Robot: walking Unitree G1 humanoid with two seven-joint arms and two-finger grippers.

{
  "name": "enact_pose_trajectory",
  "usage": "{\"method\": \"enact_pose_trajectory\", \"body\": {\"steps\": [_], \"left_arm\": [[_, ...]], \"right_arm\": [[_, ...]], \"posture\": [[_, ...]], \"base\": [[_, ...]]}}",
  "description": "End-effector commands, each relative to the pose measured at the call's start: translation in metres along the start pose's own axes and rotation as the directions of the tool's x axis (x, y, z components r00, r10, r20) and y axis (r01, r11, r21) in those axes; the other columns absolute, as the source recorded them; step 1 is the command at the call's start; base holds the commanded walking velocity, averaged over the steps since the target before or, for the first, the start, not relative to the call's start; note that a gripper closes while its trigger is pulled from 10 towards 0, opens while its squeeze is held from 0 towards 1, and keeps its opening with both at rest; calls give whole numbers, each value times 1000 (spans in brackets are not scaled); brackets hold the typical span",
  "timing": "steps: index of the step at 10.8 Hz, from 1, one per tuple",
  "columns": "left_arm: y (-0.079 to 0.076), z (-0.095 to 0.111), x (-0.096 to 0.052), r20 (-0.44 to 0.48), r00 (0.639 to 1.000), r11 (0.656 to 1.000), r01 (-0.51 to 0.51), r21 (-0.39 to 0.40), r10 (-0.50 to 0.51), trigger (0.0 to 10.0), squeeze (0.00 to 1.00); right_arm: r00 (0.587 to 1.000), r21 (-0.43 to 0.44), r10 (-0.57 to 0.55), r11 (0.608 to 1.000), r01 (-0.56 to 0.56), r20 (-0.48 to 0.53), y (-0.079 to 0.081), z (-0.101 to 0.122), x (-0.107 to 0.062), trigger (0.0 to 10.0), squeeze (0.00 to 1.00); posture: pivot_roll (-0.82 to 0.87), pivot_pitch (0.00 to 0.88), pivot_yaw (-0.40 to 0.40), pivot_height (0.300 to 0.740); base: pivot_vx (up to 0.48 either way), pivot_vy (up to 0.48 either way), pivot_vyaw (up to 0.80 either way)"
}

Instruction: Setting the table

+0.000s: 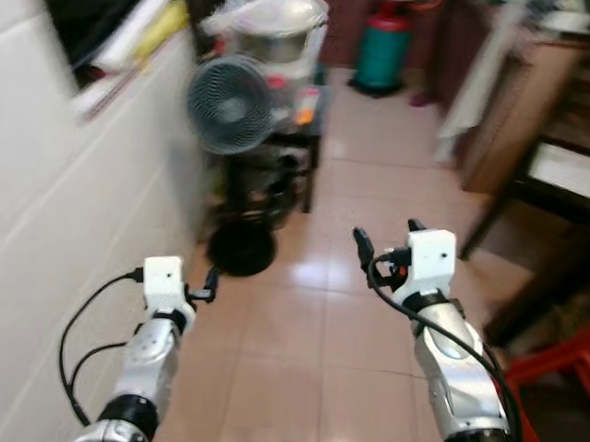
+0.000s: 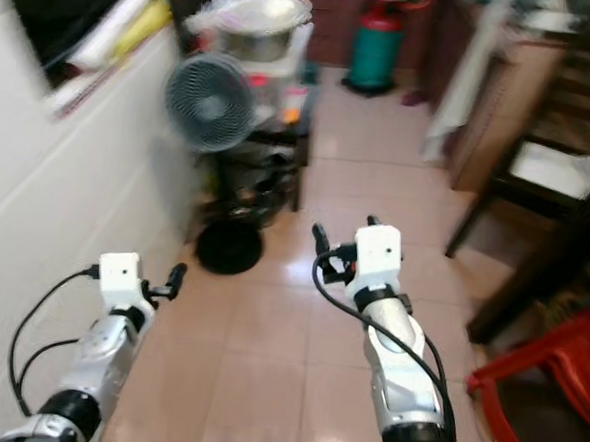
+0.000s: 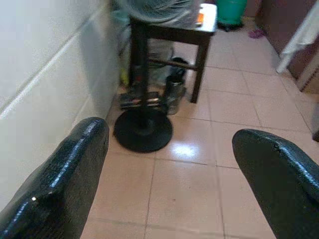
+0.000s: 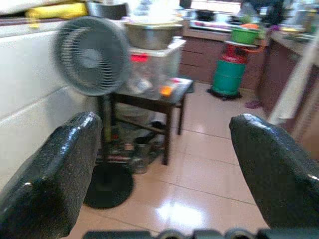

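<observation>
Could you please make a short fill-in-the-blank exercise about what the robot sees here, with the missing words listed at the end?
1. The pedestal fan stands beside a wall covered in white ____.
2. The gas cylinder at the far end of the floor is ____ in colour.
3. The left gripper and the right gripper are both open and hold ____.

Missing words: tiles; green; nothing

A fan (image 1: 229,105) stands at the left beside the wall (image 1: 45,216), with a low surface (image 1: 298,131) carrying a pot (image 1: 278,25) just behind it, a gas cylinder (image 1: 384,46) farther back and a chair (image 1: 552,197) at the right.
</observation>
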State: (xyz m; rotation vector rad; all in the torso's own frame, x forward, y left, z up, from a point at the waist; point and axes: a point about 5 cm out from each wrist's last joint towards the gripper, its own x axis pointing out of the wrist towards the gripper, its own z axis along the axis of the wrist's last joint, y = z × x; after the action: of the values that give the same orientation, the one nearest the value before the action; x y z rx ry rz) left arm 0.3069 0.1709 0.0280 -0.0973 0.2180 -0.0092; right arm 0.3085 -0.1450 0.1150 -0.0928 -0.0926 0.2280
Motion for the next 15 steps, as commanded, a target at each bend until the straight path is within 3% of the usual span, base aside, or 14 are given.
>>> {"method": "enact_pose_trajectory", "body": {"steps": [1, 3, 8, 15], "left_arm": [[-5, -2, 0, -5, 1000, 1000, 18, -2, -18, 10000, 0], [-4, -1, 1, -5, 1000, 1000, 21, 0, -21, 10000, 0], [-3, 2, 3, -2, 1000, 1000, 23, 5, -23, 10000, 0], [-1, 0, 3, -13, 1000, 1000, 22, 14, -22, 10000, 0]], "right_arm": [[1000, -3, -16, 1000, 16, -6, -3, -2, 0, 10000, 0], [1000, -5, -14, 1000, 14, -5, -2, -3, -1, 10000, 0], [1000, -6, -9, 1000, 9, -3, -1, -6, -2, 10000, 0], [1000, -15, -15, 1000, 14, -22, -4, -13, -1, 10000, 0]], "posture": [[-61, 19, 17, 740], [-64, 18, 25, 740], [-62, 15, 30, 740], [-58, 8, 35, 740]], "base": [[442, 0, 0], [442, 0, 0], [431, 0, 719], [374, 204, 0]]}}
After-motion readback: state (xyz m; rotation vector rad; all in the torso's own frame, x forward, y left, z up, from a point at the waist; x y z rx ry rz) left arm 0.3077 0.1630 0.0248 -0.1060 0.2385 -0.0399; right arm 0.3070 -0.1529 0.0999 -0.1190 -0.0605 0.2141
